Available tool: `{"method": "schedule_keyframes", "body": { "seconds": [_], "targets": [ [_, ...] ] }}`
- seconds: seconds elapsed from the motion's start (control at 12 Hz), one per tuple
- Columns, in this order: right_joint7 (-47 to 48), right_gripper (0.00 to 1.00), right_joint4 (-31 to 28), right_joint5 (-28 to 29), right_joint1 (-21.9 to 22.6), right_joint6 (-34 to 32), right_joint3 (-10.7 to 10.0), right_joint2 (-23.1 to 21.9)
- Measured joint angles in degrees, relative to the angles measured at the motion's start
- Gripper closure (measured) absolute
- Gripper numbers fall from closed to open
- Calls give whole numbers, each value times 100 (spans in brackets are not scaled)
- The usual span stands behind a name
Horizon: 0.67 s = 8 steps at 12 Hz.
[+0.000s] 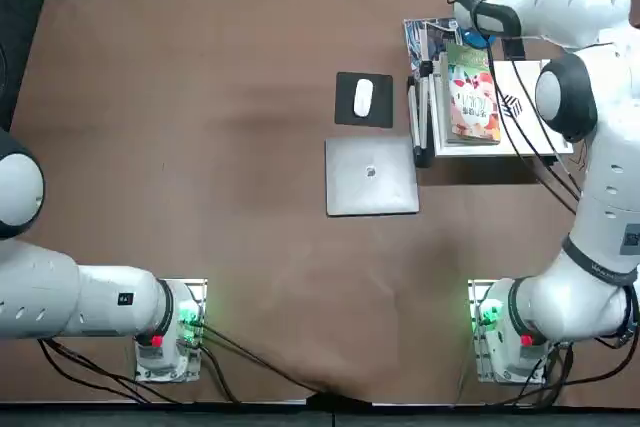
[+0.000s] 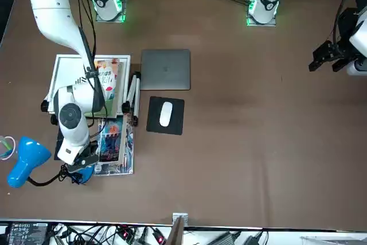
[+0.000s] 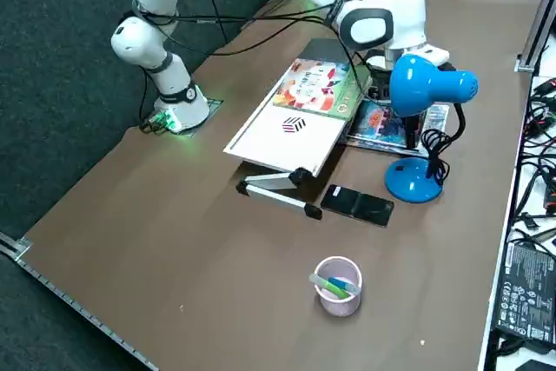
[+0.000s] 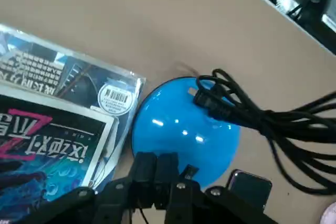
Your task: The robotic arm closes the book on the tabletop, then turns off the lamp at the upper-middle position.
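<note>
Evidently the book (image 1: 473, 102) lies closed on the white stand (image 3: 282, 136), cover up, so what is left is the lamp, standing on the counter (image 1: 230, 77) with its blue base (image 4: 184, 124) just beside the magazines (image 4: 52, 145). The right hand (image 4: 155, 160) is over the edge of that base, its fingers drawn together with nothing between them. A small dark piece (image 4: 189, 171) on the base, close by the fingertips, may be the switch; whether the lamp is lit, I cannot tell. A press slightly off would land on smooth, domed plastic and could skid, or tilt the base. Pushing sideways might shove it into the magazines, and the looped cord (image 4: 262, 119) could snag a finger and drag the lamp along.
</note>
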Motion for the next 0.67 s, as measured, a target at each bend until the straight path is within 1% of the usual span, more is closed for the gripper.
{"method": "schedule_keyframes", "body": {
  "seconds": [0.67],
  "targets": [
    [-160, 99, -169, -102, -35, 54, 0, 67]
  ]
}}
